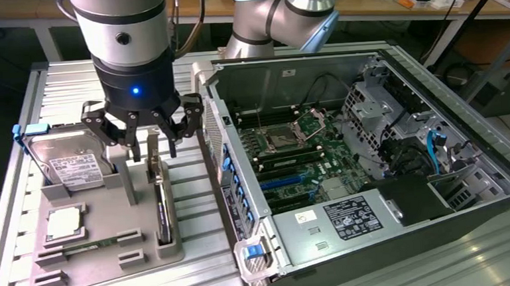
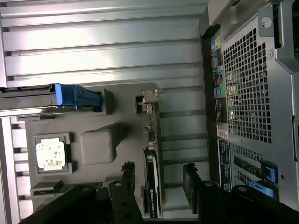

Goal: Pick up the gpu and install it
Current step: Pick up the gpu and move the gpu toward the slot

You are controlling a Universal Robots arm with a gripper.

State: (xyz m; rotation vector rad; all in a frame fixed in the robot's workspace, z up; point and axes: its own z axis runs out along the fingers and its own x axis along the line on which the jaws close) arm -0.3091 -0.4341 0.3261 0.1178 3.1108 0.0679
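Gripper [image 1: 153, 146] jaws stand spread wide, holding nothing; we see 1 finger [image 2: 191, 181] on each side of the gpu [image 1: 160, 195], apparently clear of it. The card stands on its long edge in a slot of the grey holder tray [image 1: 103, 265] (next to the hard drive [image 1: 66, 166]), which we judge leaves its 2 faces free for a pinch. The open computer case [image 1: 345, 164] sits just beside the tray, on the exterior view's right.
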